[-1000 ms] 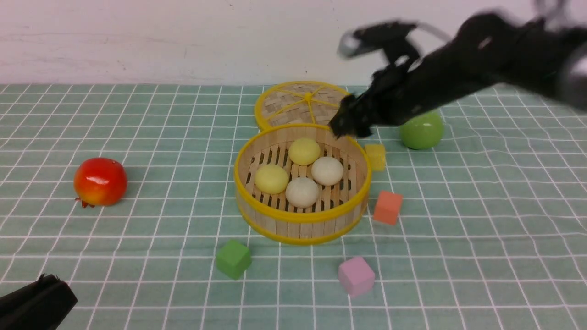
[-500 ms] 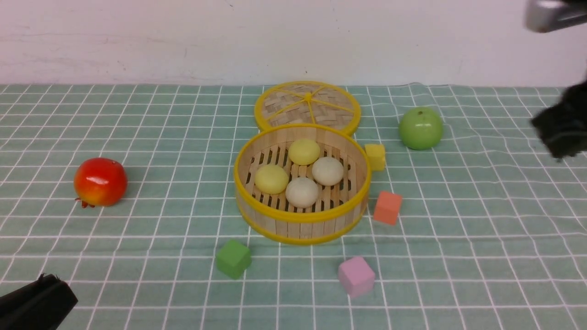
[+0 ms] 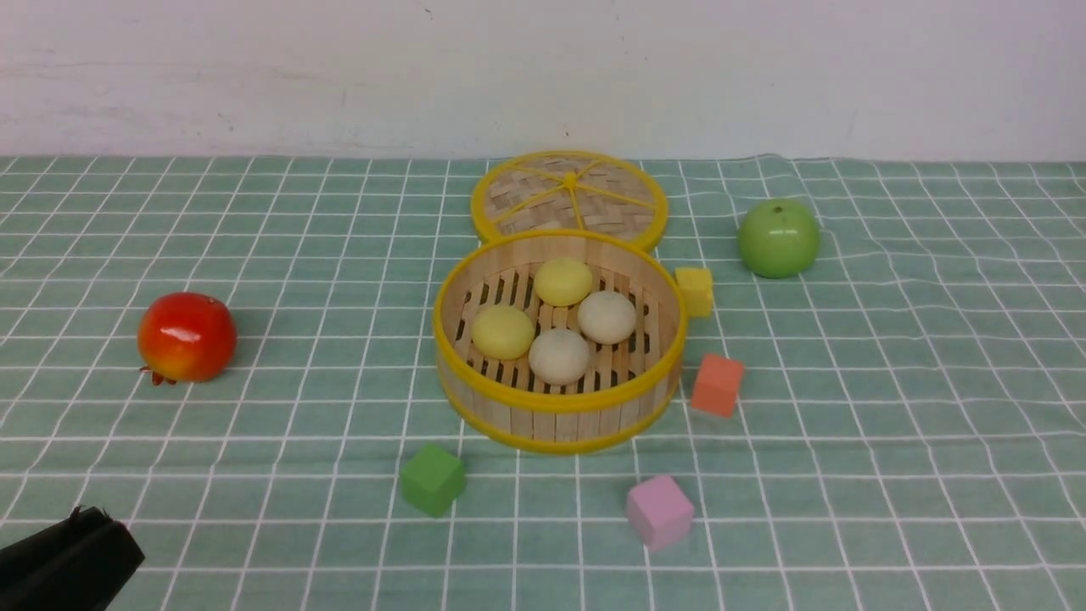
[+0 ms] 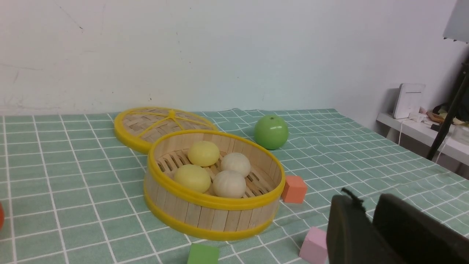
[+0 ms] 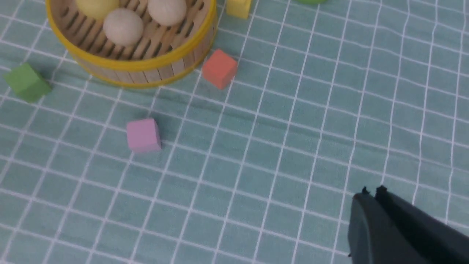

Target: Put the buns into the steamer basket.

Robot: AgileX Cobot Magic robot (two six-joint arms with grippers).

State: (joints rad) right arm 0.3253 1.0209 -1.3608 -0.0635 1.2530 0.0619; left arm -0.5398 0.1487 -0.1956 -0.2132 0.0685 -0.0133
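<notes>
Resting inside the steamer basket (image 3: 556, 399), all four buns (image 3: 553, 318) are gathered in a tight cluster on its slatted floor, so the task is judged complete. Two pale yellow buns are seen toward the basket's left and far side, two off-white ones toward its right and near side; neighbours appear to touch or nearly touch. Their surfaces are smooth and matte, each a rounded dome. The basket is built of upright light wooden slats bound by glossy yellow rims, with dark gaps between the floor slats.

Behind the basket, and seemingly touching its far rim, the flat woven lid (image 3: 568, 193) is laid, presumably set aside so the opening is kept free. Its top is a bamboo-like weave crossed by yellow spokes.

Just beside the basket's right wall a yellow cube (image 3: 695, 289) is found, and an orange cube (image 3: 717, 383) close to its right near side. In front of the basket, a green cube (image 3: 433, 479) and a pink cube (image 3: 659, 511) are placed apart from it. A shiny green apple (image 3: 778, 238) is set well to the basket's right and farther back, a glossy red fruit (image 3: 186, 336) well to its left, all on a wrinkled green checked cloth (image 3: 891, 475).

The left gripper (image 4: 370, 220) is parked near and left of the basket, its jaws partly open and empty. The right gripper (image 5: 370, 192) is held right of the basket and nearer, pressed together and likewise empty, consistent with nothing left to carry.
</notes>
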